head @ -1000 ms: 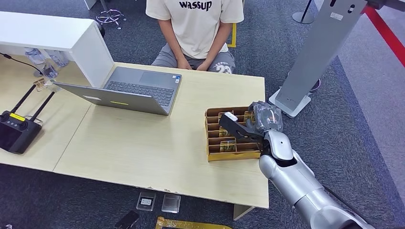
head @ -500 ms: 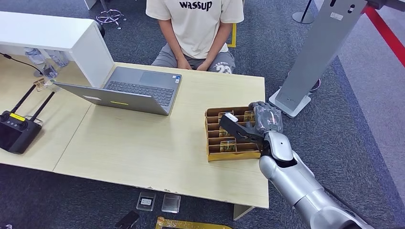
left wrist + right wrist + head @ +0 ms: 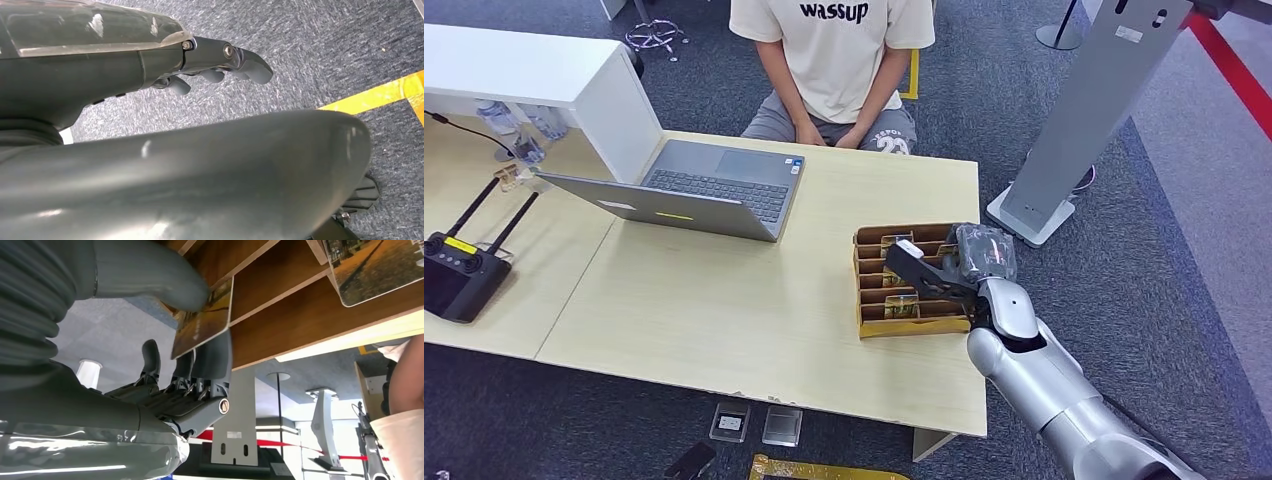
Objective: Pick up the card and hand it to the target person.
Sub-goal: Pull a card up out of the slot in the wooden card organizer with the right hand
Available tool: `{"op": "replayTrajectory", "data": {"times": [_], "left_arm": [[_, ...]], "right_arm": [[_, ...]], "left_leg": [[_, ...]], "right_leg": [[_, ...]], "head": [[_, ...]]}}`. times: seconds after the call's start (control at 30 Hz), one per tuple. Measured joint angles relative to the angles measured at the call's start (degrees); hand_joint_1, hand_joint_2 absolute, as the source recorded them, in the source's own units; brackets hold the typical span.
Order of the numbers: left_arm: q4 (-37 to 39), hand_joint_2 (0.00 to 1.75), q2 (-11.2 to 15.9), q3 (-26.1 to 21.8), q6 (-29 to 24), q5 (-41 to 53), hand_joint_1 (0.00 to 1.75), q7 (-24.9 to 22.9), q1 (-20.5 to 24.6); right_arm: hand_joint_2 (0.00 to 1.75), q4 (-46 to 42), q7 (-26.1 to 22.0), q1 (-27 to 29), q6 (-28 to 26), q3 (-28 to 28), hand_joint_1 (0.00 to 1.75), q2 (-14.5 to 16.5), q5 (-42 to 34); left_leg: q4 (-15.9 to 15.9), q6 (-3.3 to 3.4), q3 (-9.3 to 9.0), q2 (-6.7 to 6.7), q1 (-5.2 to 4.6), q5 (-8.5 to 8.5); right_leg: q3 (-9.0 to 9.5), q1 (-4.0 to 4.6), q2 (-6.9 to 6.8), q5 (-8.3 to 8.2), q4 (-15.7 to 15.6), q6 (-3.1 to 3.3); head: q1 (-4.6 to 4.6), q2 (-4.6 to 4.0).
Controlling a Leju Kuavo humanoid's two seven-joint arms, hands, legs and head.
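Note:
A brown wooden card box (image 3: 861, 300) with several slots stands near the table's right edge, with cards (image 3: 902, 306) upright in it. My right hand (image 3: 969, 262) reaches into the box's right end. In the right wrist view its thumb (image 3: 150, 275) and dark fingers (image 3: 210, 365) pinch one card (image 3: 202, 322) at the edge of a slot of the box (image 3: 300, 315). The target person (image 3: 829, 60), in a cream T-shirt, sits at the table's far side with hands in the lap. My left hand (image 3: 215, 67) hangs over the carpet and holds nothing.
An open grey laptop (image 3: 694, 190) sits mid-table in front of the person. A black remote controller (image 3: 459, 275) lies at the left, and a white cabinet (image 3: 534, 75) stands at the back left. A grey kiosk stand (image 3: 1094, 110) rises to the right of the table.
My right hand has settled slightly lower at the box's right end. Everything else stays as it was.

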State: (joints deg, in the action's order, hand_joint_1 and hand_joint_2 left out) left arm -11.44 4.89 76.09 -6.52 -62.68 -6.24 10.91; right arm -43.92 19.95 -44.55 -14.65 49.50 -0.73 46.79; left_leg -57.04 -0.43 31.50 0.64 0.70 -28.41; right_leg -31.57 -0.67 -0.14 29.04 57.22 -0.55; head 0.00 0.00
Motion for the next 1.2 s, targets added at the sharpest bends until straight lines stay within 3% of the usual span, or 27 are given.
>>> {"op": "replayTrajectory", "data": {"times": [0.17,0.3,0.43,0.73,1.0,1.1,1.2], "left_arm": [[-0.04,0.00,0.00,0.13,0.31,0.04,0.00,0.24,0.06],[-0.11,0.00,0.12,0.29,0.70,0.09,0.00,0.99,0.07],[-0.19,1.75,0.14,0.42,0.96,0.20,0.00,1.55,0.08],[-0.12,1.75,0.20,-0.06,0.39,-0.50,0.00,1.47,-0.36],[-0.23,1.75,0.29,-1.15,-0.40,-1.89,0.00,2.12,-1.93],[-0.15,1.75,0.02,-0.96,-0.47,-1.84,0.00,1.95,-1.97],[-0.12,1.75,-0.31,-0.51,-0.50,-1.43,0.00,1.58,-1.29]], "right_arm": [[1.75,-0.33,-0.13,0.06,-0.16,-0.06,1.30,-0.19,-0.07],[1.75,-1.20,0.03,0.24,-0.11,-0.13,1.35,-0.49,-0.06],[1.75,-1.71,0.24,0.38,-0.05,-0.21,1.41,-0.71,-0.03],[1.75,-7.88,0.69,0.71,-0.36,-1.51,1.45,-2.04,-1.56],[1.75,-36.21,4.13,5.44,-7.12,-6.55,1.45,-8.59,1.90],[1.75,-43.80,2.65,7.75,-10.70,-8.01,1.45,-9.06,6.74],[1.75,-45.54,0.81,8.73,-11.48,-7.22,1.45,-8.23,9.65]], "left_leg": [[-0.03,0.00,0.02,0.01,0.00,-0.01],[-0.03,0.00,0.02,0.02,0.01,0.00],[0.00,0.00,0.00,0.01,0.01,0.01],[-0.04,0.00,0.04,0.02,0.00,-0.01],[-0.13,0.02,0.15,0.06,0.00,-0.06],[-0.17,0.01,0.21,0.11,0.00,-0.06],[-0.14,0.01,0.19,0.16,0.00,-0.04]], "right_leg": [[-0.01,0.00,0.00,0.01,0.02,-0.01],[-0.01,0.00,-0.01,0.00,0.01,-0.01],[0.01,0.01,-0.02,-0.01,0.00,0.01],[-0.03,0.00,-0.02,0.01,0.03,-0.01],[-0.13,-0.01,-0.07,0.07,0.11,-0.02],[-0.19,-0.01,-0.11,0.09,0.14,-0.03],[-0.16,-0.01,-0.17,0.09,0.12,-0.02]], "head": [[0.00,0.00],[0.00,0.00],[0.00,0.00],[0.00,0.00],[0.00,0.00],[0.00,0.00],[0.00,0.00]]}}
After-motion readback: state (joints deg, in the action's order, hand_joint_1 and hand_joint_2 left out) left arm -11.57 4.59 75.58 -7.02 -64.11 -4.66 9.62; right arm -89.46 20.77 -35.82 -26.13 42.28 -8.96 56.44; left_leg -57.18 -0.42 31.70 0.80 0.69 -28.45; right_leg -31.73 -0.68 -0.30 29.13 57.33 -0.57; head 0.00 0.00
